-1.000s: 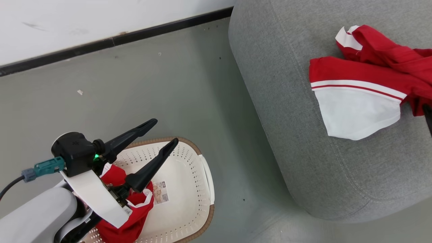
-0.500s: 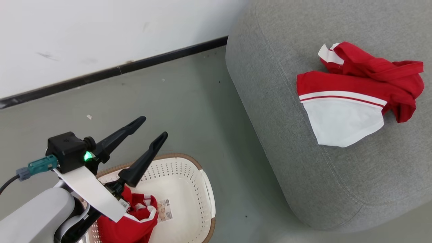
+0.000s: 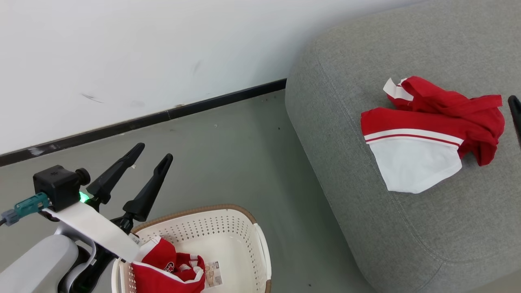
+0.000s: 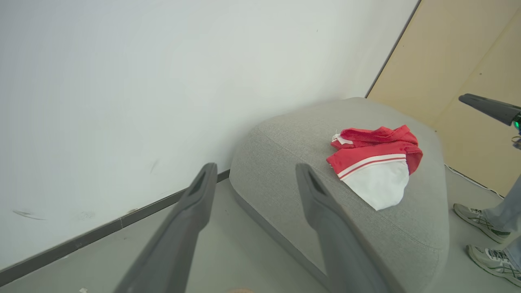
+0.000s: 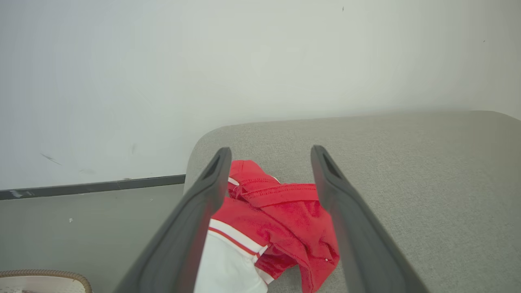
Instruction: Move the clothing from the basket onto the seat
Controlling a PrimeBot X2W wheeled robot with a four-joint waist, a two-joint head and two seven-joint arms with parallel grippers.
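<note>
Clothing on seat: a red garment (image 3: 423,134) with a white panel and white stripe trim lies crumpled on the grey sofa (image 3: 366,228); it sits beneath the right gripper, showing between its two fingers, untouched
Clothing in basket: a second red garment (image 3: 163,258) with a small logo is bunched inside the cream laundry basket (image 3: 228,232); just below the left gripper's base
Left gripper (image 3: 154,151): fingers spread wide, nothing held; tips point away from the basket, toward the white wall (image 3: 122,61) and dark skirting board (image 3: 122,127)
Right gripper (image 5: 271,151): fingers spread wide, nothing held; hovers above the sofa
Beyond: grey floor (image 3: 228,162); a person's trainers (image 4: 478,221) past the sofa
</note>
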